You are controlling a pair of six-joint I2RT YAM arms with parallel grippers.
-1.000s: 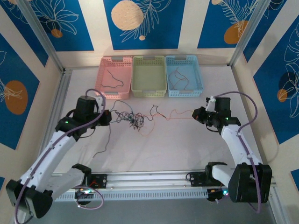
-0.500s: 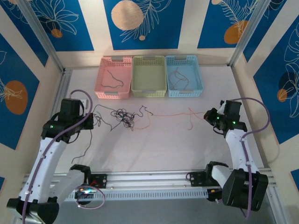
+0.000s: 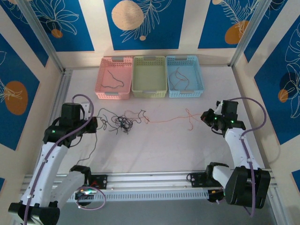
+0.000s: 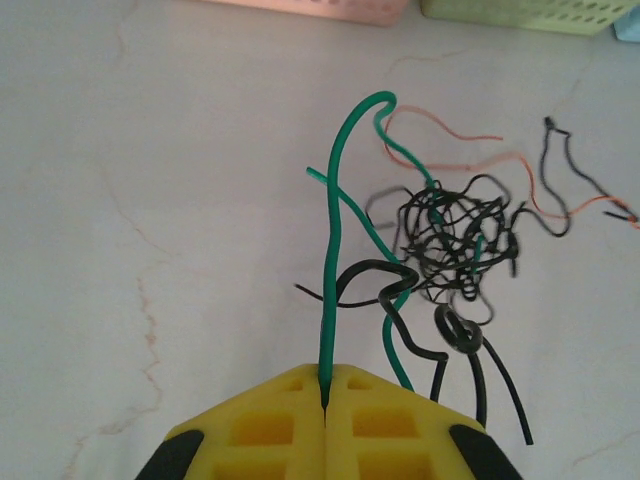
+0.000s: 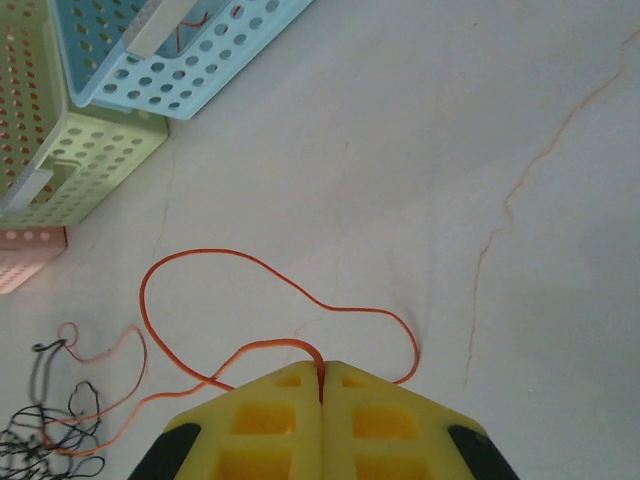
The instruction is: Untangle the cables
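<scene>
Close at 3 o'clock from the left gripper (image 4: 327, 376), which is clamped shut on a green cable (image 4: 331, 260), lies the knot of cables (image 3: 123, 123). It sits far off at 9 o'clock from the right gripper (image 5: 321, 368), pinched shut on an orange cable (image 5: 230, 258) that runs along that 9-to-3 line. Crossings inside the knot are too fine to trace.

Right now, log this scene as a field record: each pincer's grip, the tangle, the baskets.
left pincer: shut on green cable
right pincer: shut on orange cable
tangle: mostly black knot on the table, nearer the left pincer
orange cable path: runs from the right pincer toward the tangle
pink basket: dark cable inside
green basket: middle of the row
blue basket: loose cables inside
</scene>
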